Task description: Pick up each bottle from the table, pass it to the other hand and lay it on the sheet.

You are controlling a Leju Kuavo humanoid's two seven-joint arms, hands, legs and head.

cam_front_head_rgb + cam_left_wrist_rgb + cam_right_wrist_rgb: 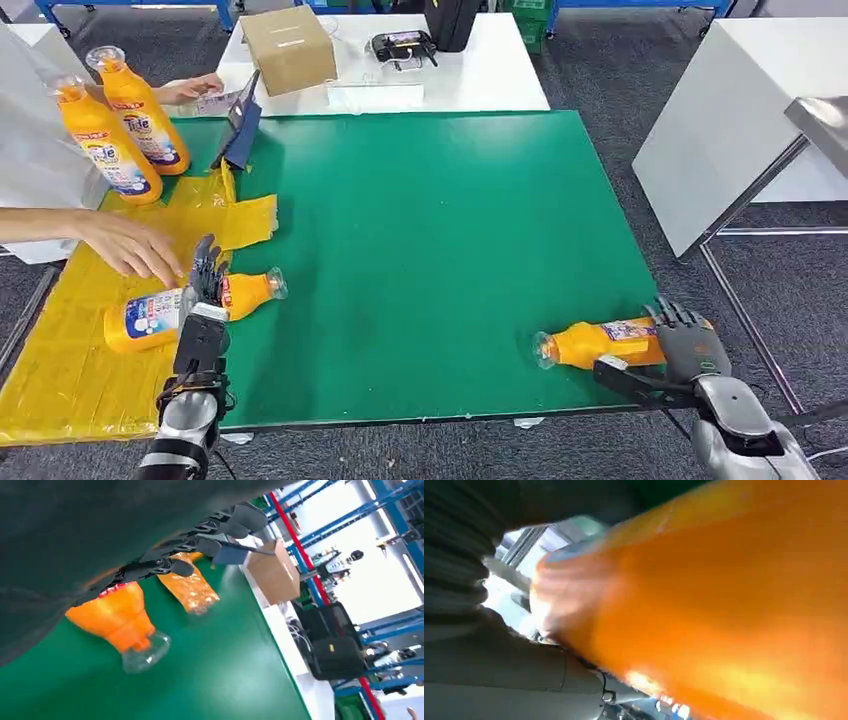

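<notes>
Green mat lying over table, yellow sheet covering its left end. Left hand hovering over orange bottle lying at sheet edge. Right hand gripping second orange bottle, lying near front right corner. Cardboard box sitting on white table behind.

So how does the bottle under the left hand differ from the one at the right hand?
The left bottle lies partly on the yellow sheet, cap pointing right, under the left hand, with a person's hand beside it. The right bottle lies on the bare green mat near the front edge, cap pointing left, with the right hand around its base end. Both are orange, clear-capped and on their sides.
</notes>
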